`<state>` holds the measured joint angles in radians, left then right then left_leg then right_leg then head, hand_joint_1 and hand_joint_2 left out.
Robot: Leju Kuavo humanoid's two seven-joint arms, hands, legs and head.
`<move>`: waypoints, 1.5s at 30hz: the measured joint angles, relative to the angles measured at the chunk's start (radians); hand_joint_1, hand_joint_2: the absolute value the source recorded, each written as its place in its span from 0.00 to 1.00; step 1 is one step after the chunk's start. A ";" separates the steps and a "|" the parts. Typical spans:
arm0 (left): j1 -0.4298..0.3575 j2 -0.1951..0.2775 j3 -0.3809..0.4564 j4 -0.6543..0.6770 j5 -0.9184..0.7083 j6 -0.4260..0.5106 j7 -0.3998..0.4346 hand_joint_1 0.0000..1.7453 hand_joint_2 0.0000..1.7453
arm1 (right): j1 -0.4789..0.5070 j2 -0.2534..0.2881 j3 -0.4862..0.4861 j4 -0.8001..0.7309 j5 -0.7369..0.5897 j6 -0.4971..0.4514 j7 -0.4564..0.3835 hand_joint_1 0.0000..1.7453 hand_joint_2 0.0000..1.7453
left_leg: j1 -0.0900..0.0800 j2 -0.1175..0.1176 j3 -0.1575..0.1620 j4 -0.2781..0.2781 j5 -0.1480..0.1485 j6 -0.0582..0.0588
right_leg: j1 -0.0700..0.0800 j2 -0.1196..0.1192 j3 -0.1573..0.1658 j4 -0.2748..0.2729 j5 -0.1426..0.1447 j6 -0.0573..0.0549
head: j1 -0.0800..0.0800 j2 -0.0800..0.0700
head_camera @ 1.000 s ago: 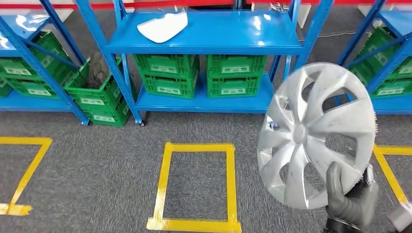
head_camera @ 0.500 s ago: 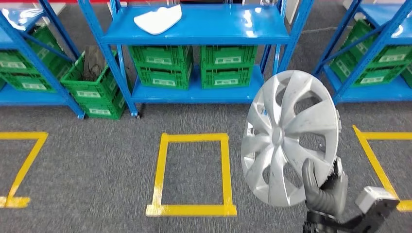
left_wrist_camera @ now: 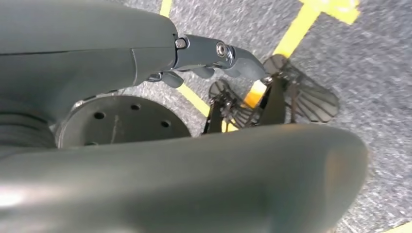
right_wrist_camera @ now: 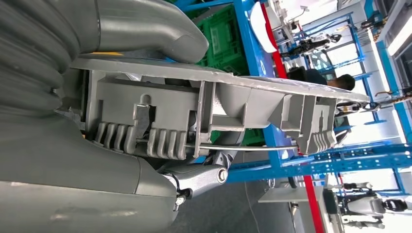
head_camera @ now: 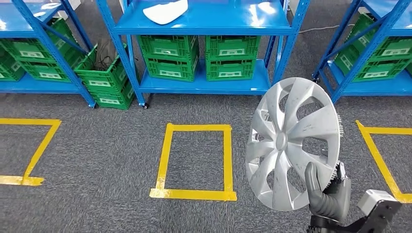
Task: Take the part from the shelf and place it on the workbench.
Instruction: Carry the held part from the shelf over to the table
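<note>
Since the earlier frames the whole head view had shifted, a sign that the camera had moved, and the hubcap [head_camera: 293, 143] was seen a little further left and lower in the picture, held as before. The silver hubcap was gripped at its lower rim by the right robot hand [head_camera: 329, 194], with a thick grey thumb laid over the front face and darker fingers behind. It was held upright, off the floor, its spoked face turned toward the camera. In the right wrist view the ribbed plastic back of the hubcap [right_wrist_camera: 214, 116] was seen clamped in the right robot hand [right_wrist_camera: 145, 145]. The left robot hand [left_wrist_camera: 214, 53] was seen in the left wrist view above the carpet, its fingers partly curled with nothing visible in them; whether it was open or closed could not be told. Beyond the hubcap a blue shelf [head_camera: 204, 22] was seen, with a white part [head_camera: 166, 10] lying on its upper level and green crates [head_camera: 199, 56] stored on the level below. A yellow tape rectangle [head_camera: 194, 162] was marked on the grey carpet [head_camera: 97, 155] to the left of the hubcap.
</note>
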<state>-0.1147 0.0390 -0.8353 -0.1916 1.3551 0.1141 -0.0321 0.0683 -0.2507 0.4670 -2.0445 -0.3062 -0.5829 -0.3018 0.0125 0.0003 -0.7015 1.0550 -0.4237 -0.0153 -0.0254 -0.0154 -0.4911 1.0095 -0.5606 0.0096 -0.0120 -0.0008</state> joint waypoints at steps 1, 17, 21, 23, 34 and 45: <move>0.001 -0.001 0.000 0.000 0.002 0.007 0.000 0.00 0.00 | 0.000 0.000 0.000 0.003 0.002 -0.003 0.002 1.00 1.00 | 0.001 0.000 -0.015 0.044 -0.047 -0.003 | 0.001 -0.006 -0.008 -0.001 0.009 -0.008 | -0.005 0.000; -0.001 -0.002 0.000 0.000 -0.020 0.047 0.050 0.00 0.00 | -0.006 -0.001 0.016 0.035 0.032 -0.042 0.024 1.00 1.00 | -0.007 0.000 0.180 -0.079 -0.069 0.045 | 0.012 -0.022 -0.140 0.146 -0.010 0.032 | -0.028 0.000; 0.001 -0.006 0.000 0.000 -0.025 0.048 0.052 0.00 0.00 | -0.004 -0.001 0.025 0.054 0.032 -0.043 0.028 1.00 1.00 | -0.010 -0.046 0.157 -0.059 -0.061 0.051 | 0.012 0.009 -0.180 0.263 -0.026 0.033 | -0.011 0.000; 0.001 -0.009 0.000 0.000 -0.028 0.047 0.048 0.00 0.00 | -0.007 -0.001 0.030 0.064 0.033 -0.038 0.030 1.00 1.00 | -0.010 -0.070 0.146 -0.045 -0.061 0.049 | 0.009 0.030 -0.121 0.148 0.029 0.027 | -0.001 0.000; -0.001 -0.016 -0.001 0.000 -0.041 0.052 0.068 0.00 0.00 | -0.073 0.027 0.112 0.147 0.061 0.056 0.075 1.00 1.00 | 0.002 -0.012 -0.019 0.198 -0.150 -0.011 | 0.004 -0.002 -0.070 0.006 0.072 -0.015 | -0.020 0.000; 0.000 -0.024 -0.021 0.000 -0.068 0.058 0.035 0.00 0.00 | -0.126 0.063 0.187 0.240 0.096 0.047 0.078 1.00 1.00 | -0.005 0.014 0.125 -0.052 -0.041 0.033 | 0.004 -0.087 -0.078 0.015 0.069 0.037 | -0.032 0.000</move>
<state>-0.1143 0.0154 -0.8564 -0.1920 1.2871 0.1725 0.0028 -0.0578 -0.1877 0.6545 -1.8050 -0.2103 -0.5358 -0.2240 0.0073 0.0148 -0.5760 1.0032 -0.4649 0.0174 -0.0213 -0.1027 -0.5695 1.0245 -0.4915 0.0470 -0.0440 -0.0008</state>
